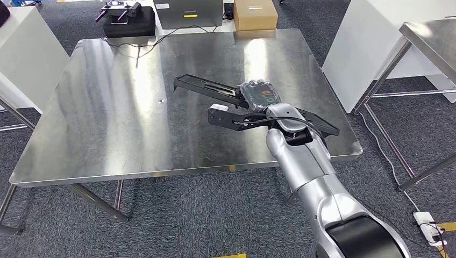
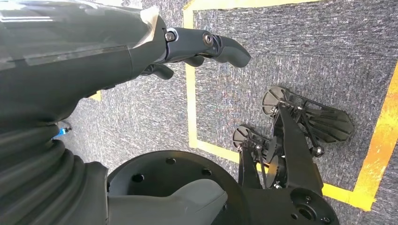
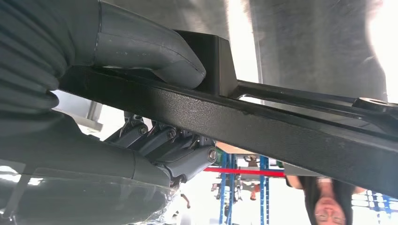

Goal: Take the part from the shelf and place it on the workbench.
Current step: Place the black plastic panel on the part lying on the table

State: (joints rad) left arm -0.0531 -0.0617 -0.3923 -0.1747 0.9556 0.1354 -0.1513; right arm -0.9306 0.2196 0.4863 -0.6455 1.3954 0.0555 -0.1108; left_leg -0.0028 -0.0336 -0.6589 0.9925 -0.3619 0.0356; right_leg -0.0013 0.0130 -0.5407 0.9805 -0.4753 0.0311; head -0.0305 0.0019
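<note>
The part is a long black metal frame (image 1: 226, 105) with two parallel bars. My right hand (image 1: 259, 94) grips it over the right half of the steel workbench (image 1: 123, 113); whether the frame touches the top I cannot tell. In the right wrist view the thumb (image 3: 155, 51) presses on the black bar (image 3: 263, 124) and the fingers (image 3: 187, 157) wrap under it. My left hand (image 2: 197, 44) hangs above the carpet, fingers loosely extended, holding nothing.
Beyond the workbench's far edge lie a black case with a controller (image 1: 125, 19), a grey box (image 1: 188, 13) and a cardboard box (image 1: 255, 15). A second steel table (image 1: 430, 37) stands at right, a white cabinet (image 1: 21, 48) at left. A person (image 3: 328, 206) appears in the right wrist view.
</note>
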